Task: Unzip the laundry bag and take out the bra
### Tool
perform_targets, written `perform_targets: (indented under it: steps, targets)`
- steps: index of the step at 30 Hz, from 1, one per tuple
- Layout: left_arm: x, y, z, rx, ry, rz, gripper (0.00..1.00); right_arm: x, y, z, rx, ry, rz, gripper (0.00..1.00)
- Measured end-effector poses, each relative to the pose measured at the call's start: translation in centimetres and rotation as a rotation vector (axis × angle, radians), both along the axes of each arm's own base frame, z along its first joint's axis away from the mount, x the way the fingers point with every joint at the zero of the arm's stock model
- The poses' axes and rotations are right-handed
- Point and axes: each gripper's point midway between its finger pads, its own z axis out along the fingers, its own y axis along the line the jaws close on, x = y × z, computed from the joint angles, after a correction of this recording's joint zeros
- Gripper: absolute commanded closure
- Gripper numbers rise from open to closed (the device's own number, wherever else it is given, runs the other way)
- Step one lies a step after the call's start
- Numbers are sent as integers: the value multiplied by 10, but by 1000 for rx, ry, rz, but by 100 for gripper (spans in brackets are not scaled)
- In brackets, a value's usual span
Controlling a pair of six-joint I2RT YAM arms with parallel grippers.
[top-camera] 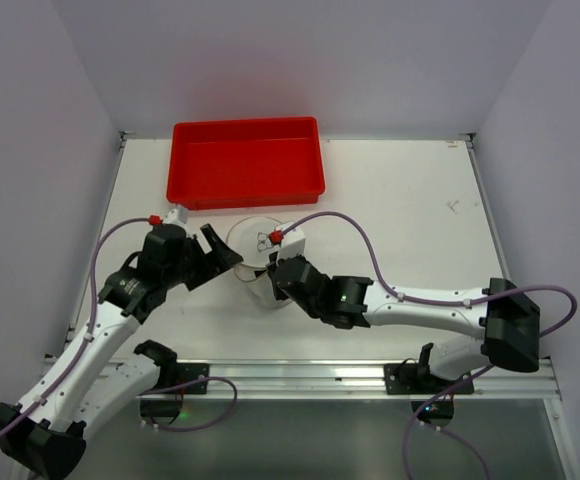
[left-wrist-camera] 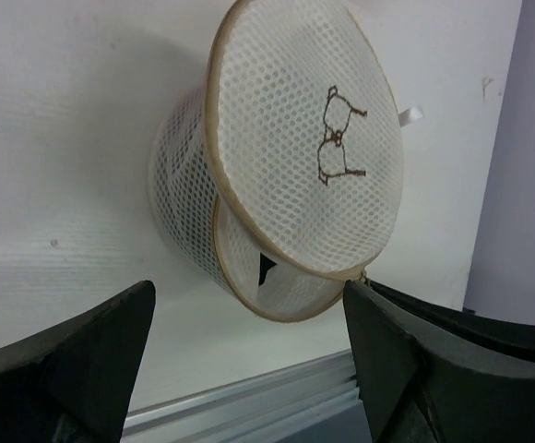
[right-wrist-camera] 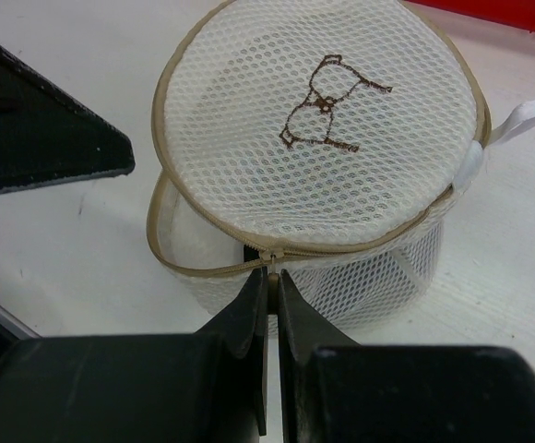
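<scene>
Laundry bag point(right-wrist-camera: 323, 120) sits upright mid-tabletop, just near of the red tray point(top-camera: 247, 200), with the lid flap partly unzipped on its near side. I judge it very light: soft mesh on a springy rim, likely to slide or tip if tugged unbraced. Right gripper point(right-wrist-camera: 269, 277) is closed, pinching the zipper pull point(right-wrist-camera: 269, 258) at the near rim, a sound hold for unzipping. Left gripper point(left-wrist-camera: 247, 300) is wide open and empty, just left of the bag, apart from it and placed to steady the wall. Bra point(left-wrist-camera: 266, 268) is probably the dark scrap in the gap: limp, best pinched by a fold. Tabletop point(top-camera: 400, 220) is white and smooth, probably slick. Pale walls stand left, right and far; free surface lies right of the bag.
</scene>
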Motion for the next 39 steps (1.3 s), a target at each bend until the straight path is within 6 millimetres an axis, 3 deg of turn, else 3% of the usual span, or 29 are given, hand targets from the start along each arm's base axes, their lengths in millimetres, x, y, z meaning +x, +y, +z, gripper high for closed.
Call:
perform_targets:
  steps: [3, 7, 17, 22, 33, 39]
  targets:
    - [-11, -7, -11, -83, 55, 11, 5, 1, 1, -2, -1, 1, -6, 100]
    - [-21, -15, -28, -170, 121, 24, 3, 1, 3, -4, 0, 5, -9, 100]
    - [-6, -32, -26, -266, 164, 54, 2, 3, 8, -13, -8, 8, -10, 100]
    - [3, -38, -28, -284, 173, 57, 8, 3, 10, -15, -9, 8, -8, 100]
    - [9, -43, -42, -311, 170, 64, 46, 0, 17, -10, 19, 2, 9, 100]
    - [15, -49, -42, -341, 149, 51, 88, -5, 21, -5, 38, 3, 27, 100]
